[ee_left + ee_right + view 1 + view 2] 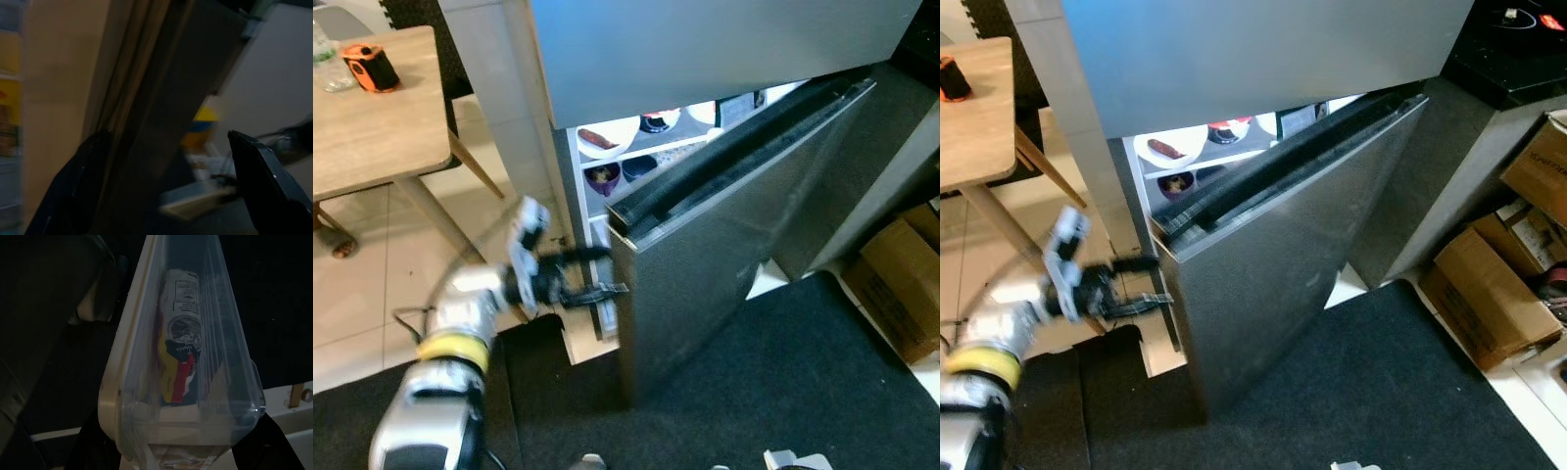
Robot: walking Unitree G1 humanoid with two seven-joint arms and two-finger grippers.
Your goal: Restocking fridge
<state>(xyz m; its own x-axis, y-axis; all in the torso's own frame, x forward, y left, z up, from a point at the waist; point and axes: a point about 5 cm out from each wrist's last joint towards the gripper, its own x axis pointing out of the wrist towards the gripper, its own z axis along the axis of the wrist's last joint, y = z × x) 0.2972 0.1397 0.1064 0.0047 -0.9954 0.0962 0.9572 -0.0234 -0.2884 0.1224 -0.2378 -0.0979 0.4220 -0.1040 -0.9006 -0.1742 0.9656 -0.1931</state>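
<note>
Far left, wooden table (372, 127), orange gadget (369, 67) near its back edge. Next, left hand (590, 276), 2 fingers spread, reaching at the free edge of the half-open fridge door (724, 245). Bowls on lit shelves (626, 147) behind. Right hand (171, 450) pinching a clear container (178, 362), packet inside, well short of the fridge. Risk: fingers slipping off the door edge, door swinging shut, or the container tilting and dropping.

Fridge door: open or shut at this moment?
Partly open. The fridge door stands ajar, lit shelves with bowls showing, left gripper at its edge.
</note>
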